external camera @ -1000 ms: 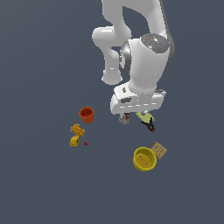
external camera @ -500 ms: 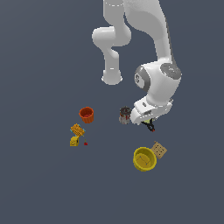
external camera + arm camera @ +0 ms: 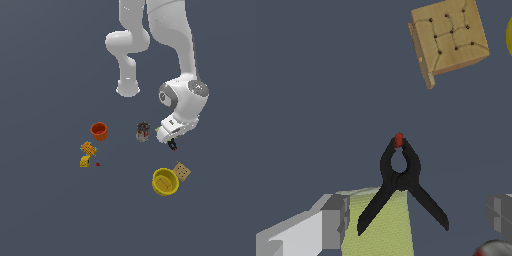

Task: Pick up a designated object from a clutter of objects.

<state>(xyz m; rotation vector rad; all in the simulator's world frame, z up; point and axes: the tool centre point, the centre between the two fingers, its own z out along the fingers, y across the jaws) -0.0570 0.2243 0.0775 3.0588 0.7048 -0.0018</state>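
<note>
Plain dark grey-blue floor (image 3: 45, 210) beneath everything.

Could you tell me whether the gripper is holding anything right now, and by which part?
Nothing is held: the gripper is open, its fingers standing apart on either side of the small black clamp with a red tip.

Even, shadowless, slightly soft simulator light.

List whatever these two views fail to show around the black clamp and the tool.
- Exterior view: the black clamp is mostly hidden under the tool; only a dark speck shows.
- Wrist view: both fingers are cut off by the frame edge, so only their tips are seen.
- Wrist view: the pale green card runs out of frame beneath the clamp.
- The exterior view doesn't show whether the fingers touch the clamp.
</note>
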